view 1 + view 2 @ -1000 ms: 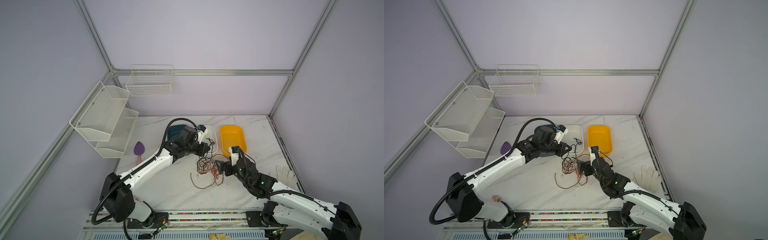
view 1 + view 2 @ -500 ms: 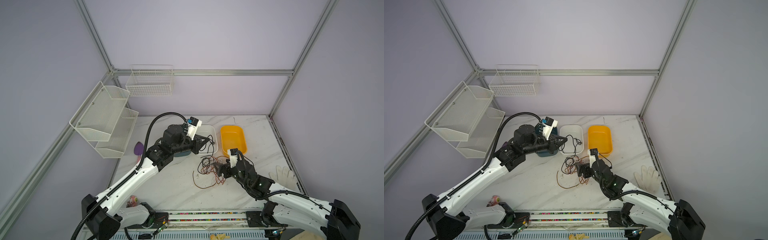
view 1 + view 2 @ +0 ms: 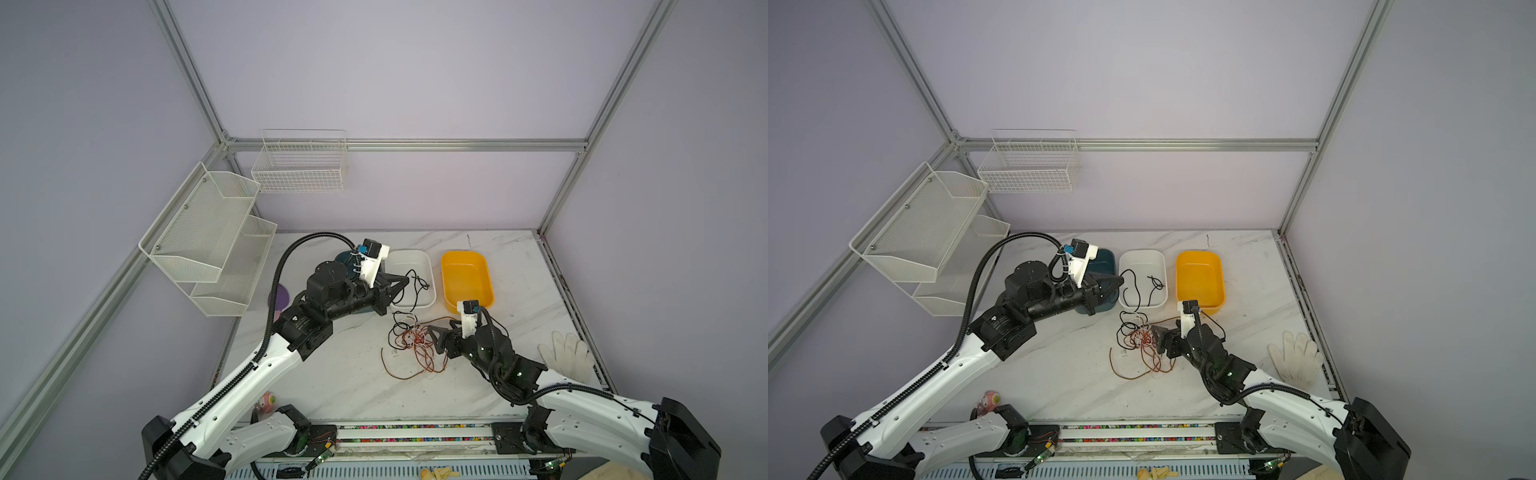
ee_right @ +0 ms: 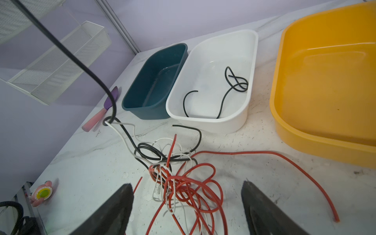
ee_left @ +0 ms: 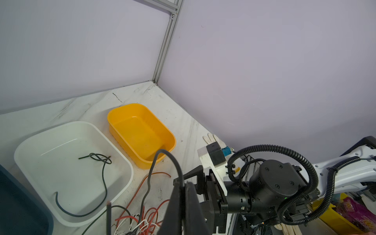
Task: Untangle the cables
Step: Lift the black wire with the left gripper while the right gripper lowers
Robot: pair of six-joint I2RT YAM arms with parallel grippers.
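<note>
Lifted higher, left gripper [image 3: 405, 282] seemingly pinches thin black cable [image 5: 162, 151]; right gripper [image 4: 187, 184] gapes over glossy red loops [image 4: 183, 189].

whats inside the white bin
One black cable, knotted at one end, lies loose in the white bin. In the right wrist view the near wall covers its lowest bend; nothing else shows inside.
</note>
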